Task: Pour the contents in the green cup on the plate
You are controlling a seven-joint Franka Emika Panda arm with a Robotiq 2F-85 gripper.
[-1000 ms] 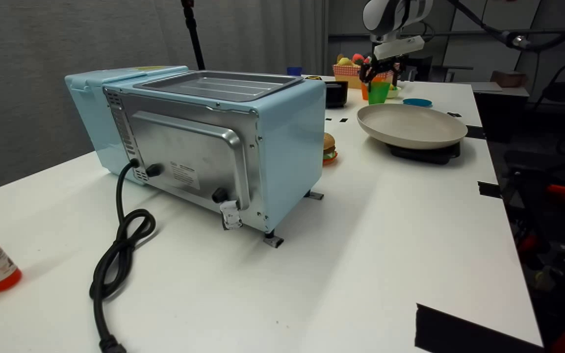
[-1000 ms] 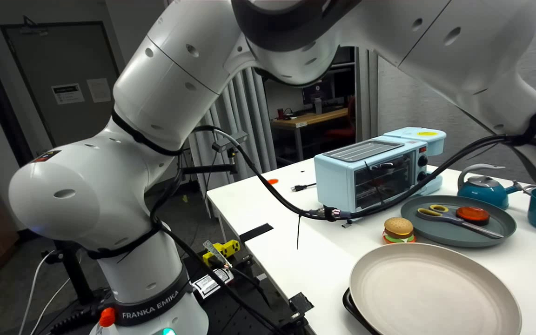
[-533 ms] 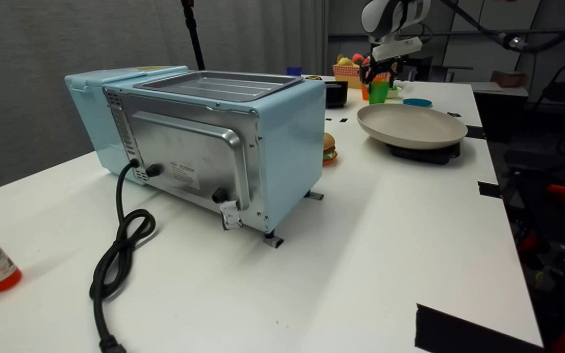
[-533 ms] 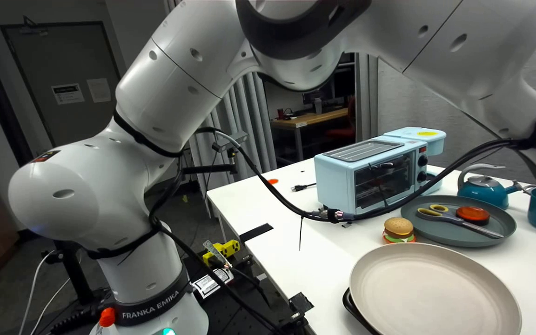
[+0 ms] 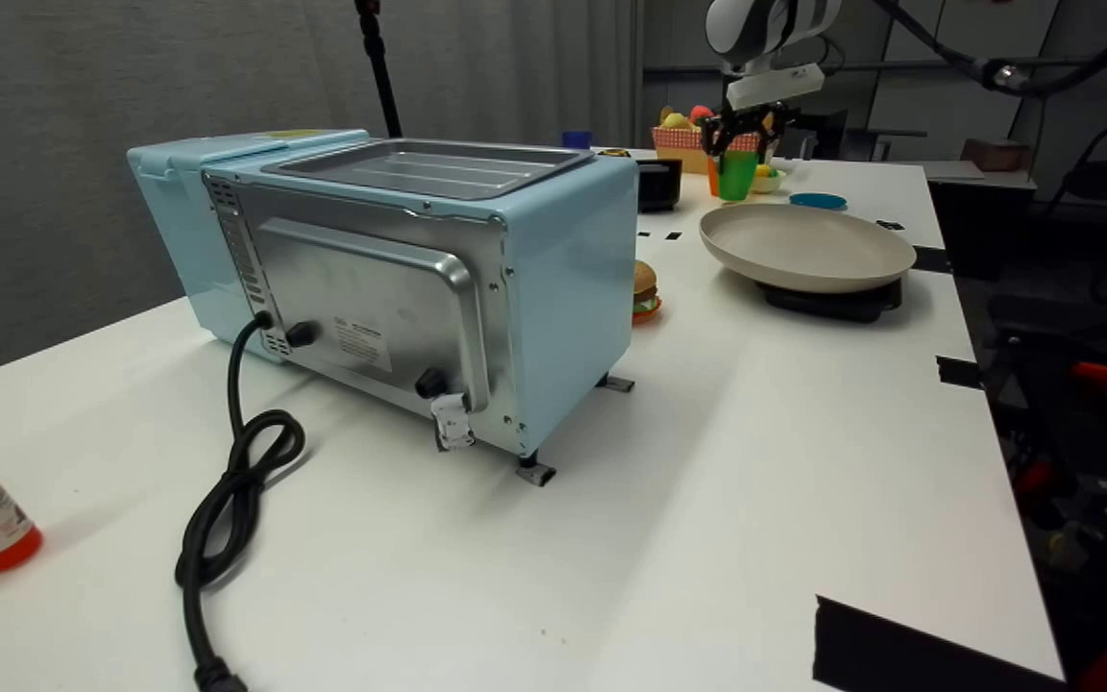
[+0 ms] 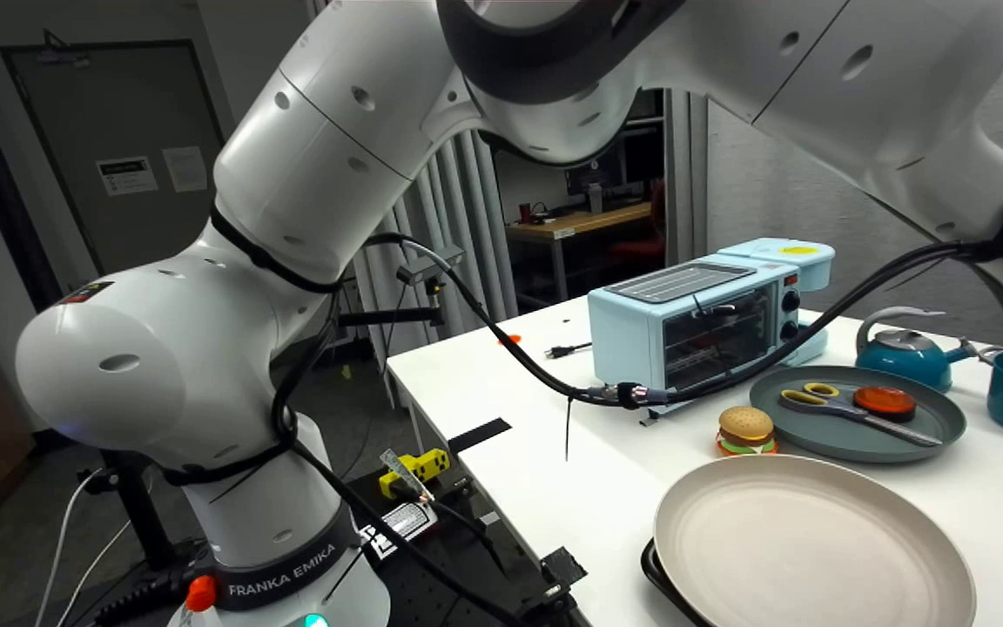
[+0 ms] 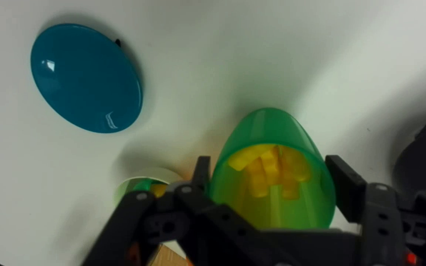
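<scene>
The green cup [image 7: 268, 125] is between my gripper's fingers [image 7: 271, 171] in the wrist view, with a finger against each side. Several small yellow pieces, the contents [image 7: 271, 166], lie inside it, and its mouth faces the camera. In an exterior view the green cup [image 5: 737, 177] hangs below the gripper [image 5: 738, 154], looks upright and seems just off the table. The wide beige plate [image 5: 808, 245] stands nearer that camera, on a black base, with nothing on it. The plate [image 6: 815, 549] also shows in an exterior view where the gripper and cup are out of view.
A blue lid [image 7: 87, 79] and a small bowl [image 7: 142, 174] lie beside the cup. An orange cup [image 5: 713, 179] and a basket [image 5: 682, 154] are behind it. A toaster oven [image 6: 632, 340], toy burger [image 6: 746, 430], grey plate [image 6: 850, 441] and kettle [image 6: 905, 359] stand farther along.
The gripper and green cup have moved slightly up and to the left in an exterior view, showing more of the bowl behind. The arm shifted a little; the plate stayed still.
</scene>
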